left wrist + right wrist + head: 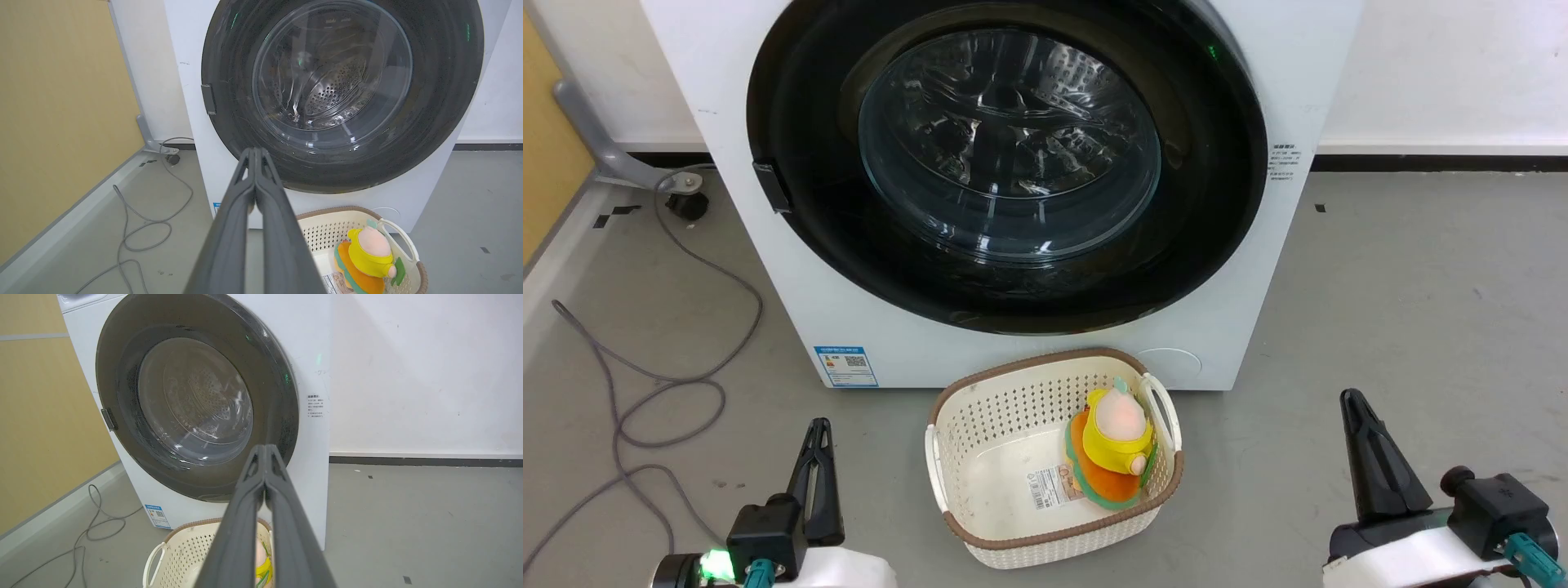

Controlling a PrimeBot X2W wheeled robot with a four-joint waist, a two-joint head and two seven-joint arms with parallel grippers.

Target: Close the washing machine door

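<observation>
The white washing machine (727, 98) (188, 102) (310, 367) stands ahead of me. Its glossy black round door (800, 245) (441, 122) (122, 428) lies flat against the front, and the steel drum shows through the clear glass bowl. A small latch tab sits on the door's left rim. My left gripper (818, 426) (255, 151) is shut and empty, low at the left, well short of the machine. At the lower right my right gripper (1352, 398) (265, 448) is also shut on nothing.
A cream perforated basket (980, 425) (327, 232) (179, 547) with a yellow and orange plush toy (1115, 445) sits on the grey floor before the machine, between my grippers. Grey cables (645, 392) trail at the left by a yellow partition (53, 122). Open floor lies to the right.
</observation>
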